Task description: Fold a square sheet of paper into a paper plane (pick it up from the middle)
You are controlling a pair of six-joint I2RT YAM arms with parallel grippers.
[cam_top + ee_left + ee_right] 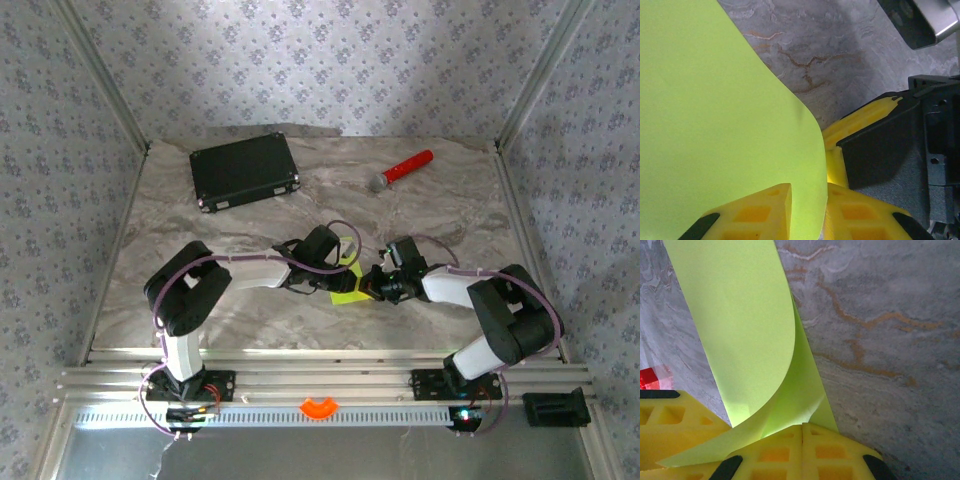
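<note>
Both arms are reaching in over the middle of the marble bench point(200, 250); the square sheet of paper point(347, 292) is sitting right between them, curling up off the surface rather than lying flat.

The right hand point(802, 440) is pressing its yellow fingers point(840, 457) tight together; the lime sheet is narrowing down into that seam, so this hand is pinching the paper at one edge; above the fingertips the sheet is bowing over in a soft roll.

Over on the left hand point(807, 212), the fingers point(755, 215) are standing only narrowly apart; the sheet's curved edge is running down through the gap; whether they are pressing on it I cannot tell; a yellow finger of the right hand is sitting just beside, close to the paper's edge.

Further back, a black case point(245, 170) is lying at the rear left and a red-handled microphone point(403, 168) at the rear right; both are resting well apart from the paper.
</note>
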